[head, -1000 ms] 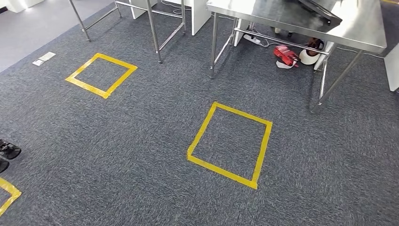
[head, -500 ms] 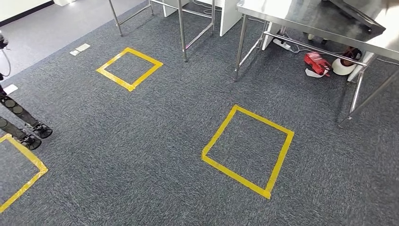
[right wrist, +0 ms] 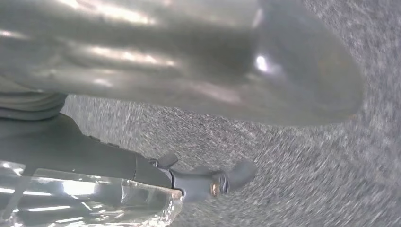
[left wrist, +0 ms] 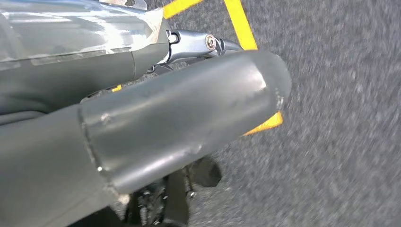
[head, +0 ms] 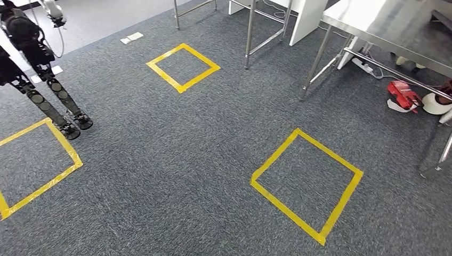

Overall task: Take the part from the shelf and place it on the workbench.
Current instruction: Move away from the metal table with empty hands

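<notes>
Grey carpet (head: pixel 160 160) with yellow tape squares (head: pixel 306 184), steel workbench (head: pixel 394 32) at far right. No shelf or part visible, so the pick looks not yet started. Left hand (left wrist: pixel 156 127) and right hand (right wrist: pixel 189 61) hang over the floor; finger state can't tell

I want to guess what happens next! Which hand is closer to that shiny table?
Right, probably. The shiny table stands on the robot's right side. Both the left hand and the right hand hang over the grey carpet, far from it, so neither can reach it yet.
</notes>
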